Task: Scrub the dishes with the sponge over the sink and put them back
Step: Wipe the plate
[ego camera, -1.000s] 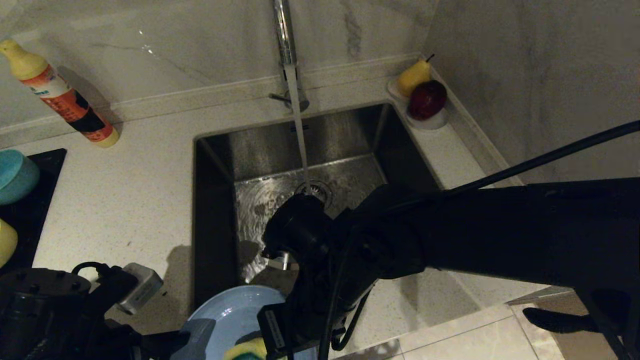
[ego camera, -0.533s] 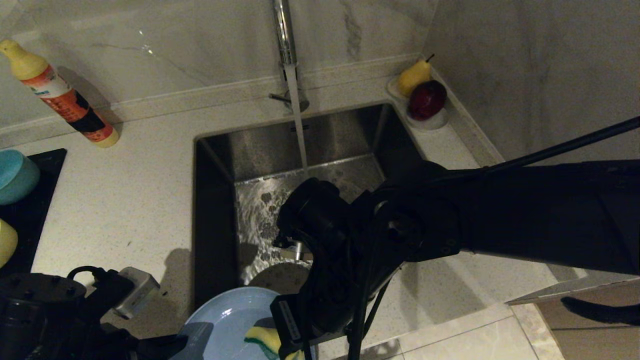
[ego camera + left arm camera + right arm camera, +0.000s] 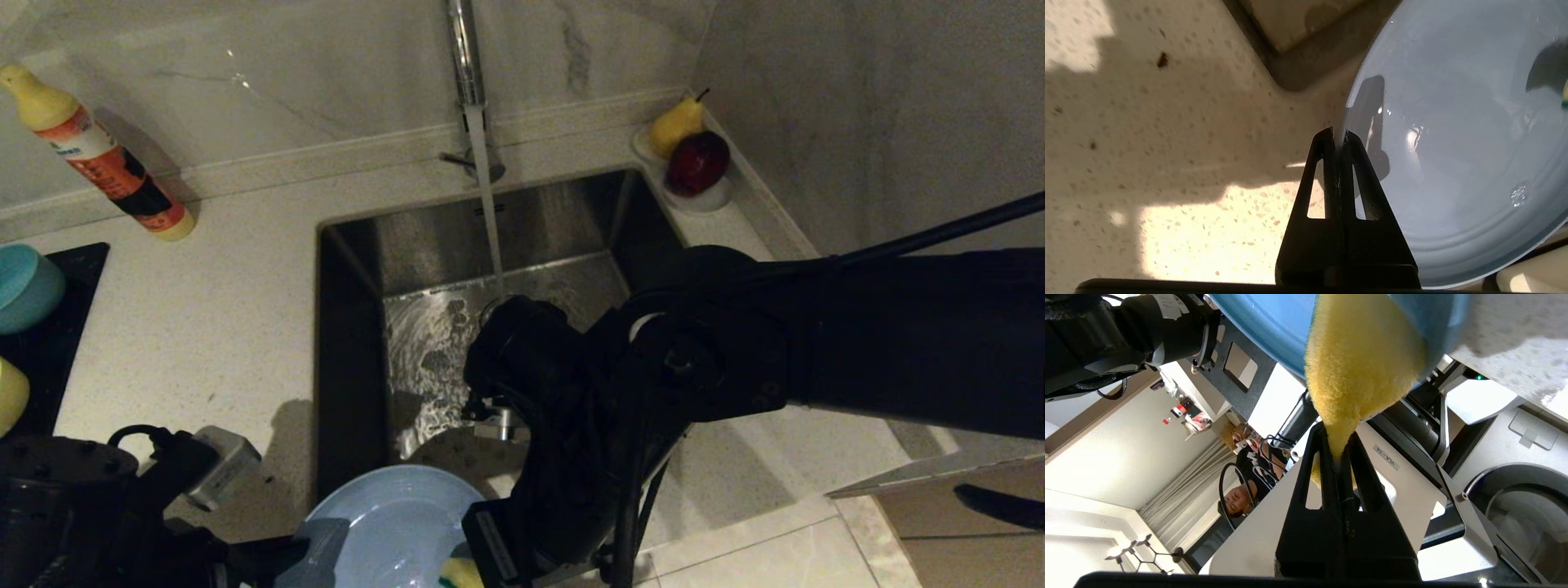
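Note:
The light-blue plate hangs tilted over the sink's near edge. My left gripper is shut on the plate's rim. My right arm reaches down over the basin, and its gripper is shut on the yellow sponge. The sponge presses against the plate's near side. Water runs from the chrome tap into the basin. The teal-blue bowl and the pale yellow bowl sit on a black mat at the far left.
A yellow-capped detergent bottle leans at the back left of the counter. A small white dish with a pear and a red fruit stands at the sink's back right corner. The counter's front edge and the floor show at lower right.
My right arm has shifted right and its wrist has turned. The sponge has slid rightward along the plate's near side. The left gripper and the plate have barely moved.

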### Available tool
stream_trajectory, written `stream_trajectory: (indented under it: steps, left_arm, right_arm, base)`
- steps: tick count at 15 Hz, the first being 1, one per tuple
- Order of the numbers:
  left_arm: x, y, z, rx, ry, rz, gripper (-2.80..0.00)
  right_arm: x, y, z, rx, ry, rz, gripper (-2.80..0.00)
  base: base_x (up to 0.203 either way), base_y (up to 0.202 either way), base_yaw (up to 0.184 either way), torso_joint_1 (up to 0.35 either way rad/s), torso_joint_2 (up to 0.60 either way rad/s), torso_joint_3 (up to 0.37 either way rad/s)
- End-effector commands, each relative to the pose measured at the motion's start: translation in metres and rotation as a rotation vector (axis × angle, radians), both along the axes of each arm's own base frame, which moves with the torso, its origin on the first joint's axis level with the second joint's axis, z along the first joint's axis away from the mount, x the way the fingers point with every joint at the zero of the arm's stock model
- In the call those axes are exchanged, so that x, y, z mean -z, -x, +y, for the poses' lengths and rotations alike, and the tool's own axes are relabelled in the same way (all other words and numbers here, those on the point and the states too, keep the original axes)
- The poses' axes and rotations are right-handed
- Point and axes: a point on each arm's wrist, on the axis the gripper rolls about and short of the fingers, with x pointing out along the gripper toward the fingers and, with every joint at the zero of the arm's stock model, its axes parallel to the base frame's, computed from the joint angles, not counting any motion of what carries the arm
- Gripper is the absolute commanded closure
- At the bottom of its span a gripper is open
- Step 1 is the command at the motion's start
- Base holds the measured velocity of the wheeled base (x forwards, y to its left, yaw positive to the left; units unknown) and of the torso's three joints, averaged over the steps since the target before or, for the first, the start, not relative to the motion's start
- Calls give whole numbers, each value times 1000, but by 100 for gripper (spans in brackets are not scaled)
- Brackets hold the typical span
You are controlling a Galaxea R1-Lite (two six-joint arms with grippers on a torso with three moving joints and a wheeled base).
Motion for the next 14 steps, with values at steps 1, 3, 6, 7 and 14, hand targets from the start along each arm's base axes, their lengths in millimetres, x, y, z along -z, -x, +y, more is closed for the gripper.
stream_trajectory:
  steps: [1,3,6,7,14]
  left_arm:
    - [-2,-4,-2,-3,13,-25,0]
    - [-3,-4,-2,-2,15,-29,0]
    - [-1,-4,-2,-2,13,-24,0]
    - [-1,-3,-2,-2,12,-22,0]
    - [2,-1,-1,0,7,-11,0]
  right_arm:
    - [4,9,10,-33,5,7,0]
    - [14,18,22,-70,19,14,0]
    - [32,20,38,-93,15,12,0]
    - [37,18,42,-92,5,7,0]
    - [44,24,65,-125,-91,-46,0]
  base:
    - [0,0,0,0,0,0]
    - [0,0,0,0,0,0]
    - [0,0,0,0,0,0]
    - [0,0,0,0,0,0]
    - [0,0,0,0,0,0]
